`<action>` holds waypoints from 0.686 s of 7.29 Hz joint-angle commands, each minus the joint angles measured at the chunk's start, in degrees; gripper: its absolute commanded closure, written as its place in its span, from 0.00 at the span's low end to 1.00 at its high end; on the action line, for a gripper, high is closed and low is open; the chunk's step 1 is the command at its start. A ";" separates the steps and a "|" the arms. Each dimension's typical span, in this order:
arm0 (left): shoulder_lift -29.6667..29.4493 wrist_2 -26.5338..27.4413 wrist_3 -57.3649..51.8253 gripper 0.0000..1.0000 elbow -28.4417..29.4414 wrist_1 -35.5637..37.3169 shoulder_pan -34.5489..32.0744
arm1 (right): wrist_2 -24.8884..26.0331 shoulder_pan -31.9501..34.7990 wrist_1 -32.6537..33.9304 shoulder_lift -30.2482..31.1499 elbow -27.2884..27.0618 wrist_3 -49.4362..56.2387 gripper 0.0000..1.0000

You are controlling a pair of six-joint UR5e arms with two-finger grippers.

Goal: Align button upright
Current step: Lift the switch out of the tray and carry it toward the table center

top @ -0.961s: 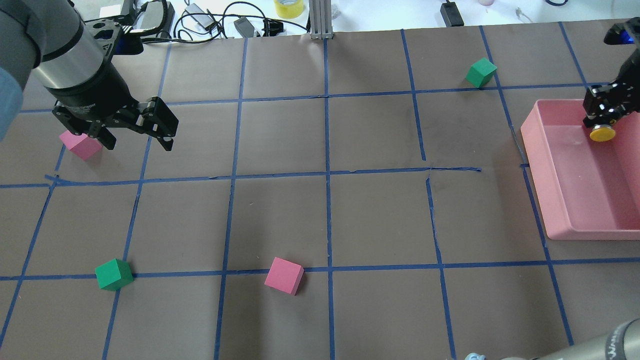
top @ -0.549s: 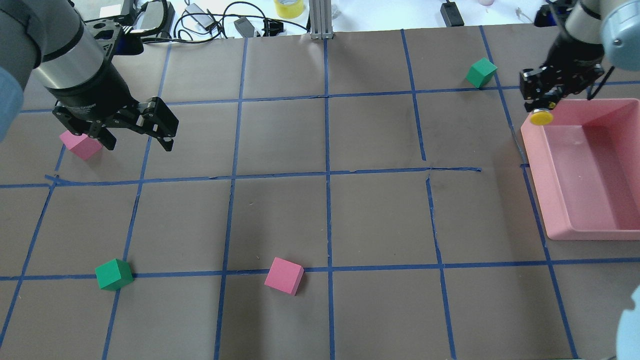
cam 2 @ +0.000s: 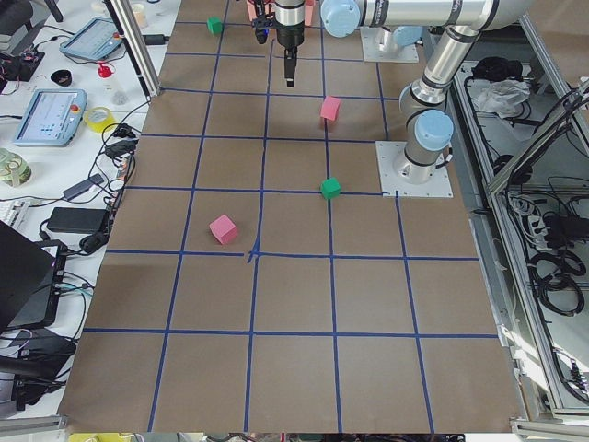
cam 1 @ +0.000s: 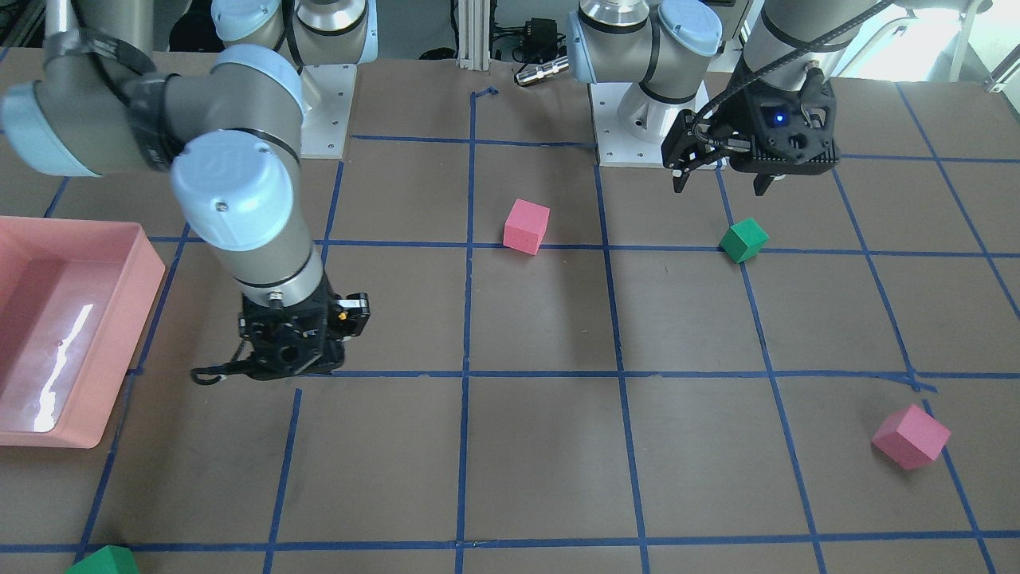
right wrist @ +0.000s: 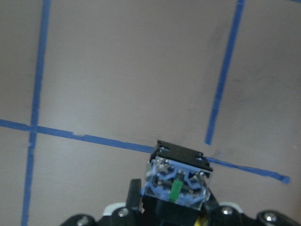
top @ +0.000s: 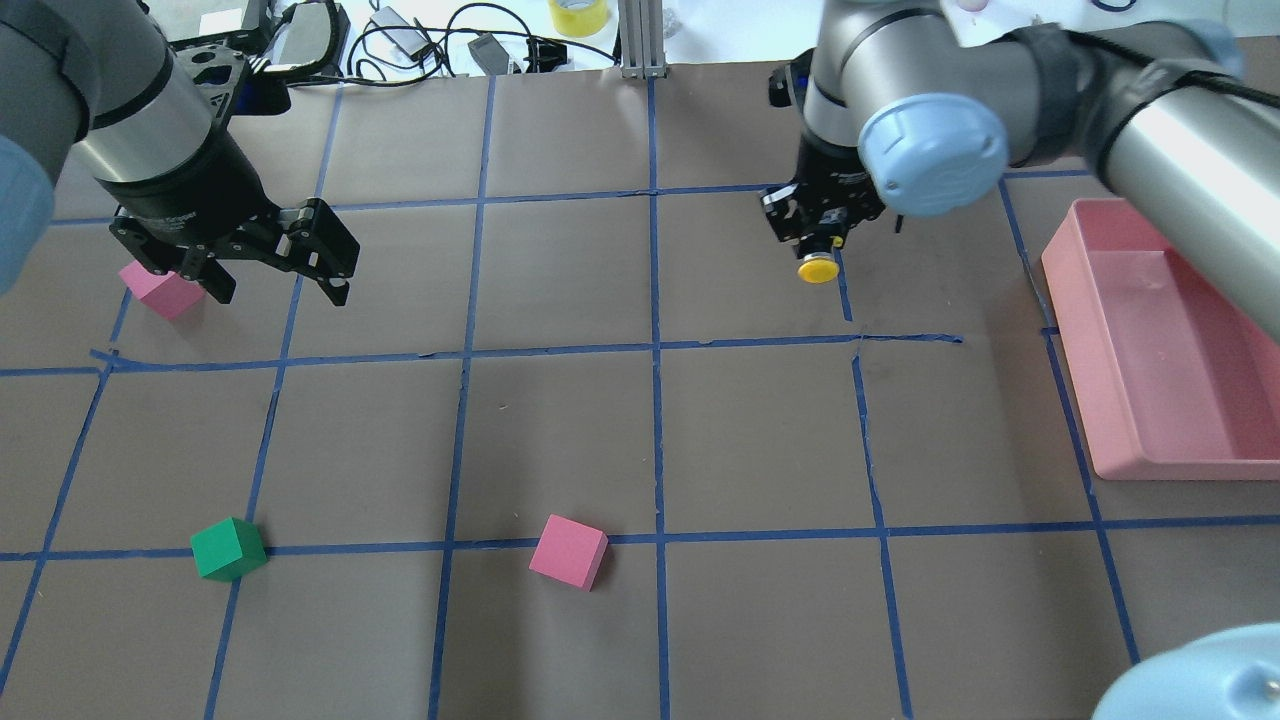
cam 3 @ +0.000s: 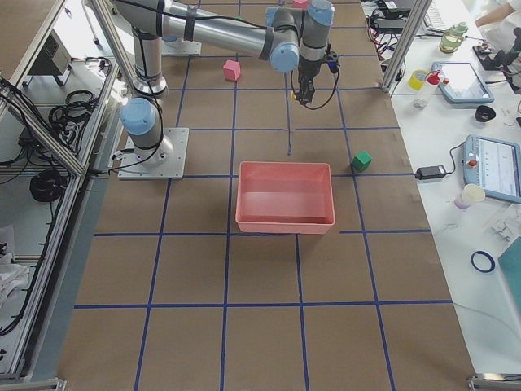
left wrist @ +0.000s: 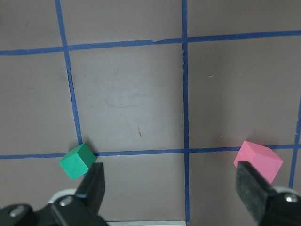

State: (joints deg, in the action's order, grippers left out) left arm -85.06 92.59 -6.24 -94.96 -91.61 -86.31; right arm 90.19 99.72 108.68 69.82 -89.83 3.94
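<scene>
The button [top: 818, 270] shows its round yellow cap just below my right gripper [top: 818, 252], which is shut on its black body and holds it over the brown table, left of the pink tray. In the right wrist view the button's grey-white terminal end [right wrist: 178, 181] faces the camera between the fingers. In the front view the right gripper [cam 1: 293, 355] hangs near a blue tape line and only a speck of yellow shows. My left gripper [top: 275, 290] is open and empty beside a pink cube [top: 160, 292]. It also shows in the left wrist view [left wrist: 171, 188].
The pink tray [top: 1150, 462] stands at the right edge, nothing showing inside it. A pink cube [top: 568, 551] and a green cube [top: 228, 548] lie near the front. A green cube [cam 1: 103, 560] lies beyond the tray. Cables and tape rolls lie past the far edge.
My right arm has carried the button from over the pink tray leftward, out past its rim to above the table. The left arm has not moved.
</scene>
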 commanded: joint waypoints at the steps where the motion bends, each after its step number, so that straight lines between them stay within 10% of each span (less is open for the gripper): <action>1: 0.16 0.04 -0.88 0.00 -0.05 -0.15 0.00 | -3.09 6.26 2.06 -2.67 -0.25 -0.77 1.00; 5: -0.37 -0.21 -1.05 0.00 -0.39 -2.77 0.00 | -3.45 12.25 10.93 -8.47 -2.71 -6.48 1.00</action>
State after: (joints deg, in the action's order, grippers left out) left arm -85.18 92.56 -7.13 -95.08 -93.21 -86.33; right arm 86.77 110.62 117.50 62.84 -91.70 -0.89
